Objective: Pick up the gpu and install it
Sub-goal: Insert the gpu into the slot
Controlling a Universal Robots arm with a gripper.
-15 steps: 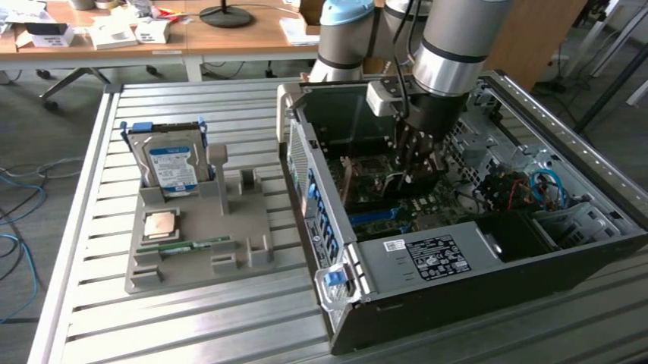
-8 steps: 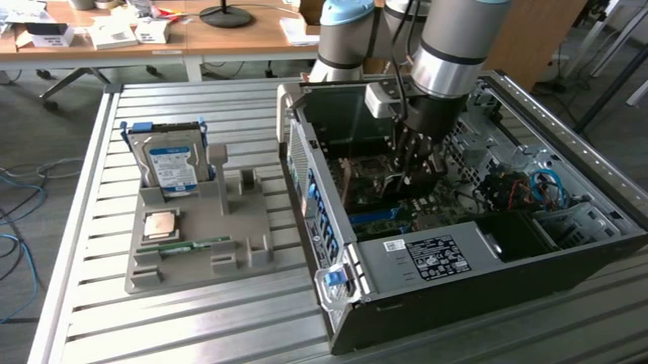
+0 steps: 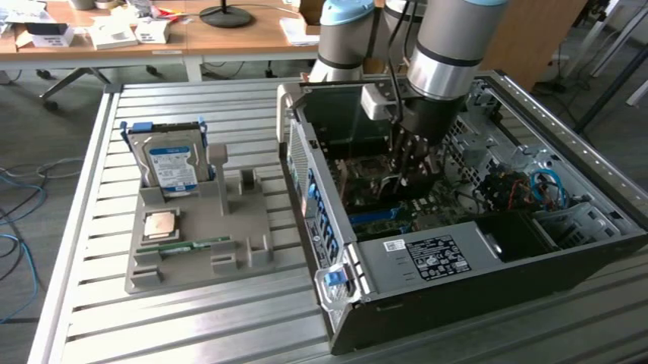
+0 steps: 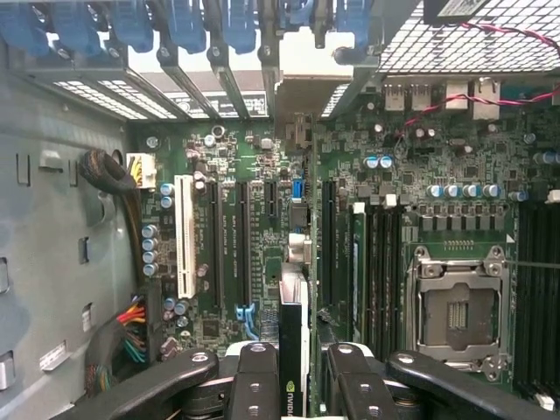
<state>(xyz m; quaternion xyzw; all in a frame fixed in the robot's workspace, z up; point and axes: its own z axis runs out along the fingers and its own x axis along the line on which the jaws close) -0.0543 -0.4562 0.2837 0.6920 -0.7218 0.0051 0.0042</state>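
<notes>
- Wrist view: the black metal fingers [image 4: 255, 378] are clenched on the thin dark gpu card [image 4: 292, 332], seen edge-on, with a silver bracket at one end.
- The card stands upright over the green motherboard [image 4: 262, 271], parallel with its long black slots.
- Exterior view: the grey arm [image 3: 445, 45] reaches down to that motherboard inside the open black case [image 3: 426, 318].

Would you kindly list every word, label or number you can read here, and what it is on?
Nothing reads as words.
Blue-white label on the boxy hard drive: too small.
Black label on the grey computer case: blurred.
Small pale logo on the thin dark gpu card: no legible letters.
</notes>
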